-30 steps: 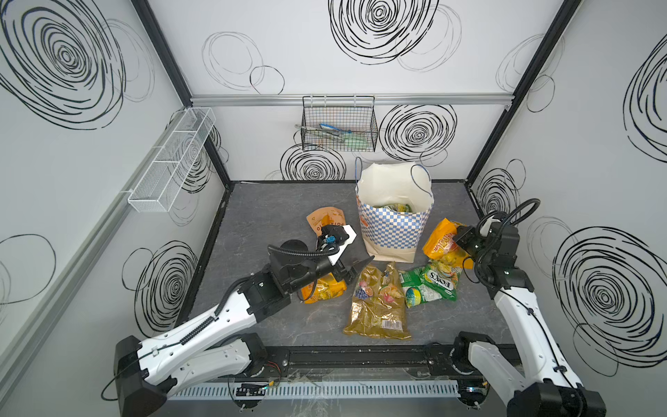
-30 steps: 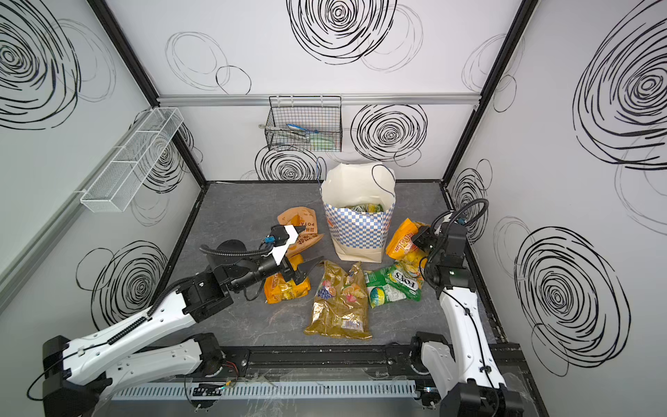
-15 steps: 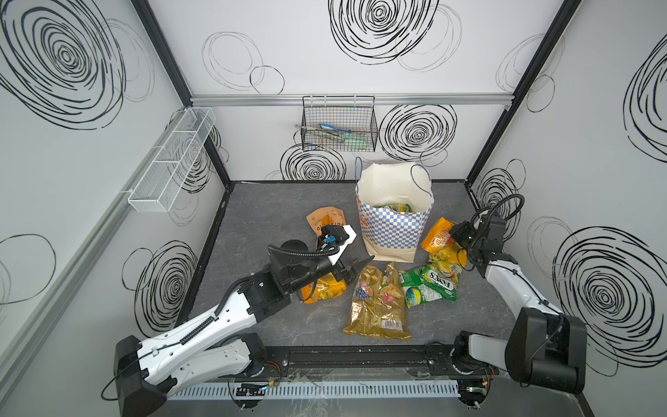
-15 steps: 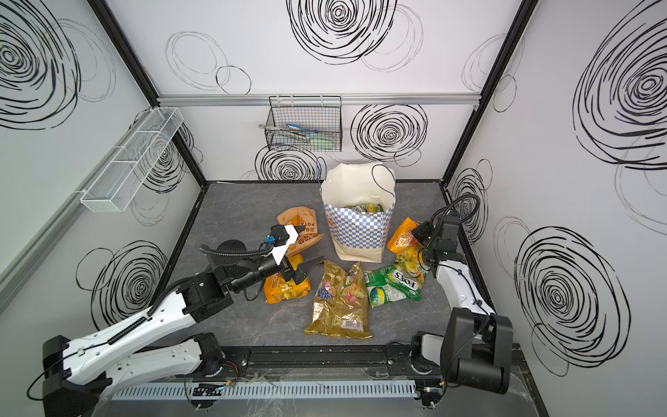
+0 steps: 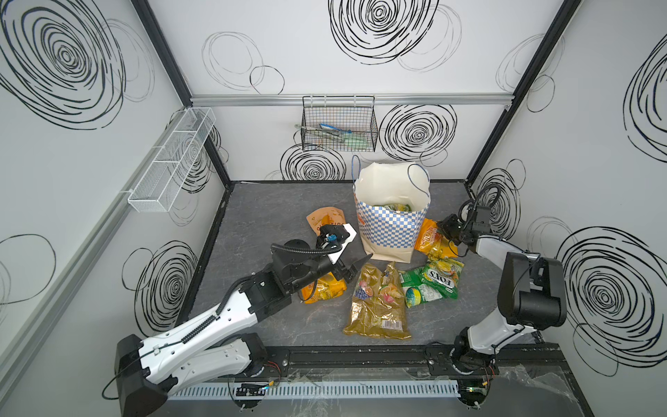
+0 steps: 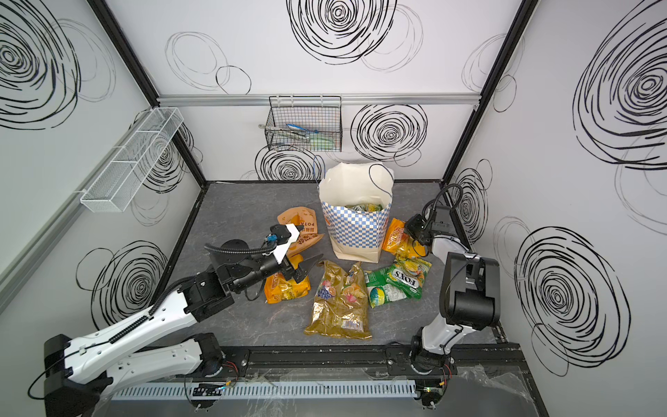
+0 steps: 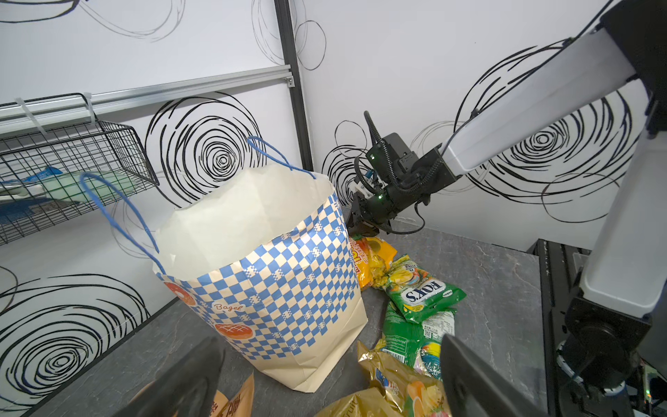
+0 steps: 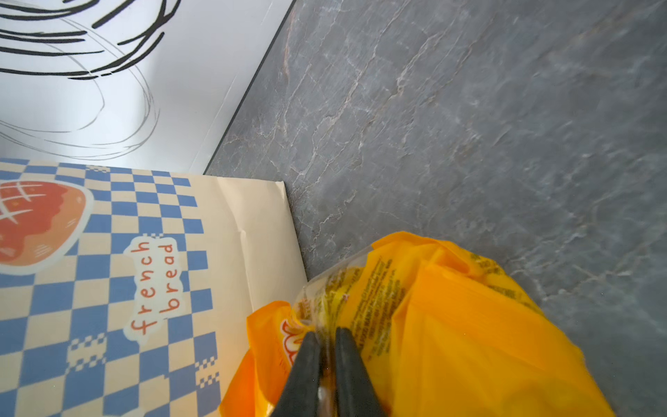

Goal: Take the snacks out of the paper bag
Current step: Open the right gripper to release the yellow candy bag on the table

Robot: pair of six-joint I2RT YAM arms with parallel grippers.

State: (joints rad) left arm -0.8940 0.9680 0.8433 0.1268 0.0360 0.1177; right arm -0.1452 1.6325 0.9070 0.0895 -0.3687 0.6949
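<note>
paper bag [image 5: 388,231] upright, centre back, snacks [image 5: 393,207] showing inside. right gripper [image 8: 328,357] low beside it, jaws slit apart astride edge of orange-yellow packet [image 8: 451,325]; gripped or loose, can't tell. left gripper [image 5: 357,269] wide open, empty.

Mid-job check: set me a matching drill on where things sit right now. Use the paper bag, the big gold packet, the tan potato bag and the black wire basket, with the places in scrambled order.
Things
1. paper bag
2. gold packet
3. tan potato bag
4. wire basket

Places
a. hangs on the back wall
b. lies flat on the table, in front of the bag, toward the arm bases
c. stands upright with its mouth open
d. lies left of the bag in both top views

Pairs: 1-c, 2-b, 3-d, 4-a
</note>
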